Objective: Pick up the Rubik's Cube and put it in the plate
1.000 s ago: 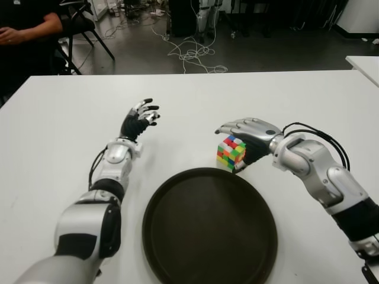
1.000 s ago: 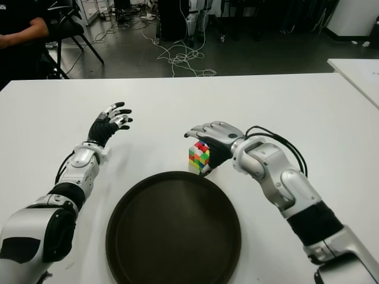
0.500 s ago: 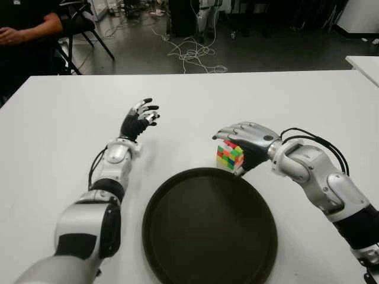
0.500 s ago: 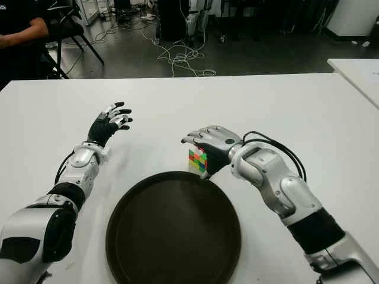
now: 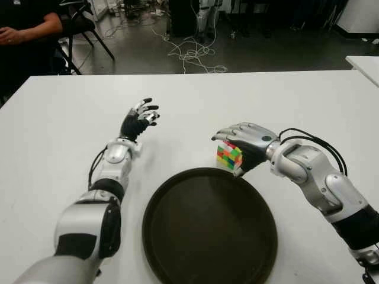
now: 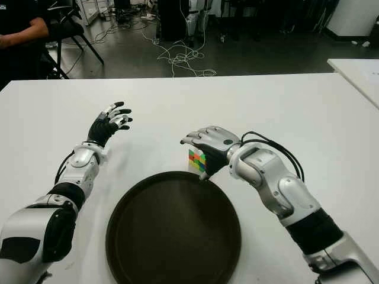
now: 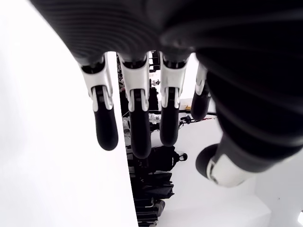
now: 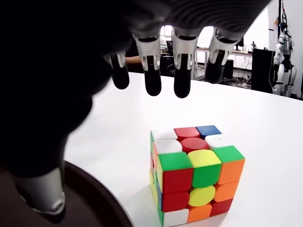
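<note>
While the dark plate holds nothing, the right hand arches spread-fingered over the Rubik's Cube on the tabletop, gripping nothing; the left hand is open.

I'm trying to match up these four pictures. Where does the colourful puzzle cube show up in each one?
Left eye view: Rubik's Cube mid-table, under the right hand.
Right eye view: same spot.
Left wrist view: not in it.
Right wrist view: large, centre-low, fingers above it.
Shared landmark: the dark plate, its rim just before the cube.

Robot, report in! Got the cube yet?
Right hand open over Rubik's Cube, not gripping. Cube on table beside plate. Left hand open, idle. Nothing blocking.
</note>
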Controlling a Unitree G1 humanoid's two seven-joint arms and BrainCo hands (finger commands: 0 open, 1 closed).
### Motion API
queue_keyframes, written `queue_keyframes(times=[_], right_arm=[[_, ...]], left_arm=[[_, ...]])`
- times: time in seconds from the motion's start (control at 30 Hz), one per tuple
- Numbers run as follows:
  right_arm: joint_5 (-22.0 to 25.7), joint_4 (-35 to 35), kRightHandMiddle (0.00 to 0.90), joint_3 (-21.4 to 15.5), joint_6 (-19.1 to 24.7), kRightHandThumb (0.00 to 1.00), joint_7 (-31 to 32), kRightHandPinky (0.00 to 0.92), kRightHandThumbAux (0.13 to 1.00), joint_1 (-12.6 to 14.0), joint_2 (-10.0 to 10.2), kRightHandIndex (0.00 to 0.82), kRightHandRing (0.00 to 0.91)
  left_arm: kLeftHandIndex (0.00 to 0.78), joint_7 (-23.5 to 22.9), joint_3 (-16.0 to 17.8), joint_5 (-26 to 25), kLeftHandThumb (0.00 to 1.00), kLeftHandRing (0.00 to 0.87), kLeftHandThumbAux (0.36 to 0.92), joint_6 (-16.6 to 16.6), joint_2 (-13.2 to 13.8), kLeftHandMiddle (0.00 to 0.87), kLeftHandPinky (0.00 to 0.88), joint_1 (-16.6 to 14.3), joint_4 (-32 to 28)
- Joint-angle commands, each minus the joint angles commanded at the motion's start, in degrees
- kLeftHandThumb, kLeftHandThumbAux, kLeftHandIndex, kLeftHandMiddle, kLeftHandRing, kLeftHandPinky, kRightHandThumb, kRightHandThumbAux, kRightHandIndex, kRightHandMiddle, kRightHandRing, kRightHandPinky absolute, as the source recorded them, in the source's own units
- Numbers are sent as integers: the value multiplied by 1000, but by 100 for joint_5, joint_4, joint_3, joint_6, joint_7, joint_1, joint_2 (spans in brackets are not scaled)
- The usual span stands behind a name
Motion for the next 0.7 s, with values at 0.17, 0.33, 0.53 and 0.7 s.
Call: queue_keyframes(times=[0.17,0.33,0.53,0.7], right_arm=[[-13,100,141,-33,121,0,20,96,723,-66,58,123,129],[-29,126,134,-37,197,0,46,83,725,-98,79,115,118],[-60,235,143,-121,389,0,-100,112,734,-146,147,120,131],[-78,297,147,-150,472,0,-256,123,734,-151,180,123,135]], left_arm=[[158,-9,-12,17,234,291,694,-8,13,260,337,0,3],[156,-16,-13,24,239,290,696,-14,16,260,337,2,4],[157,-50,4,2,249,294,691,-26,15,260,343,6,5],[159,-59,23,-18,247,292,699,-10,7,258,340,2,2]])
